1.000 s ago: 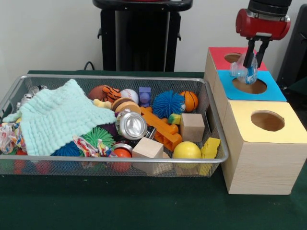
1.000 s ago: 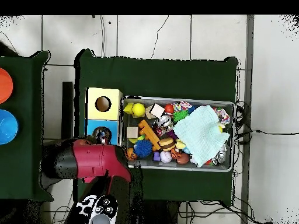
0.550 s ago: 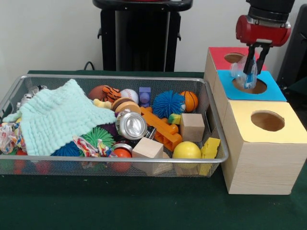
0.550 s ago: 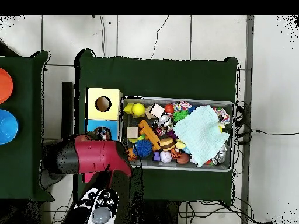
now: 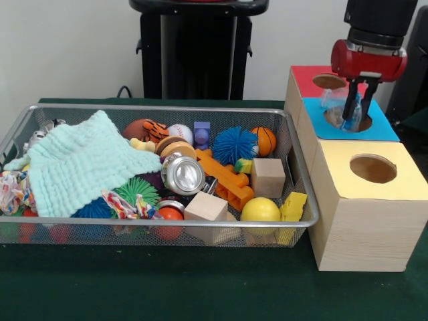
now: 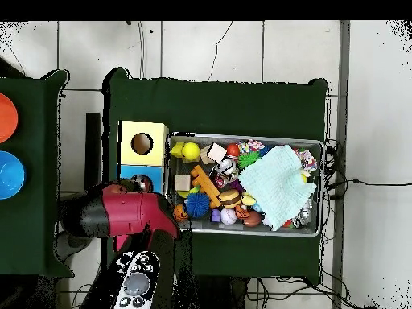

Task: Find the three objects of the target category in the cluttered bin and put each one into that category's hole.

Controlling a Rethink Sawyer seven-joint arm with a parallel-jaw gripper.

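Lowered since before, claw (image 5: 358, 115) still grips clear plastic bottle (image 5: 336, 98) at blue hole (image 5: 347, 119).

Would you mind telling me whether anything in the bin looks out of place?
The pale green knitted cloth lies crumpled over the wire mesh bin's left half, covering toys beneath. Otherwise nothing stands out.

No text, label or number can be read, as far as these views allow.
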